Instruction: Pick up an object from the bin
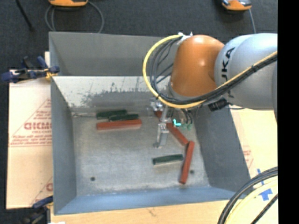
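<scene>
Camera view: the arm (247, 69) reaches in from the right over the grey metal bin (63, 139), with its orange cover (196, 64) and a loop of yellow cable (148, 73) above the far-right part of the bin. Below the cover, the end effector (162, 135) stands low over the bin floor, right of the middle and nearer the far wall than the near one. Whether it is open or closed cannot be told from here. The thing nearest to it is a short red bar (178, 134), lying slantwise just beside the end effector on its right, its upper end hidden under the wrist. The lower end of that bar comes close to the top end of a long red stick (187, 163), which runs toward the bin's near wall on the right side. A dark green bar (167, 159) lies flat just left of the long red stick, on the near side of the end effector. Well apart, toward the far-left of the floor, a pair of green bars (111, 113) lies lengthwise, with a red strip (119, 124) against their near edge
</scene>
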`<state>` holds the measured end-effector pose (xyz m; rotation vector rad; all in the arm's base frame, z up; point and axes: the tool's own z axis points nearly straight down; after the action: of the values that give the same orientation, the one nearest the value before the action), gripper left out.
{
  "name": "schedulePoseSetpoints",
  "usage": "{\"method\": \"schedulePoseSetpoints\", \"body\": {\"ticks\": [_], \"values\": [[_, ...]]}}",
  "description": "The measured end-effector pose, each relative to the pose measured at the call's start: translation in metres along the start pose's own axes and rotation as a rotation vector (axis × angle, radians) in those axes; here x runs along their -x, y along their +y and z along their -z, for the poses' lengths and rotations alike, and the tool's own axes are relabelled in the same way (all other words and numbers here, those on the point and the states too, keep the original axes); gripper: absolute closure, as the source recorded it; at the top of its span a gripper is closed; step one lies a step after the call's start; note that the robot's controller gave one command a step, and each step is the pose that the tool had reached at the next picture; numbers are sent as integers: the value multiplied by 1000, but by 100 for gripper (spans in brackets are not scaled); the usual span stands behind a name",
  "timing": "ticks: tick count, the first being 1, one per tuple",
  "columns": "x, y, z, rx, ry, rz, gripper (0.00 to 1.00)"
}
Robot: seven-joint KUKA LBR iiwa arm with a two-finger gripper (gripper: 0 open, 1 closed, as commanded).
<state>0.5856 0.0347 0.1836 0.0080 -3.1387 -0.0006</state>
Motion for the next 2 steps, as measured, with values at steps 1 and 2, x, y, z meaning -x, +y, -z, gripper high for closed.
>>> {"method": "schedulePoseSetpoints", "body": {"ticks": [1,2], "values": [[-31,-43,-31,-1,-1,-34,0],[-69,-74,-117,-2,2,113,0]]}}
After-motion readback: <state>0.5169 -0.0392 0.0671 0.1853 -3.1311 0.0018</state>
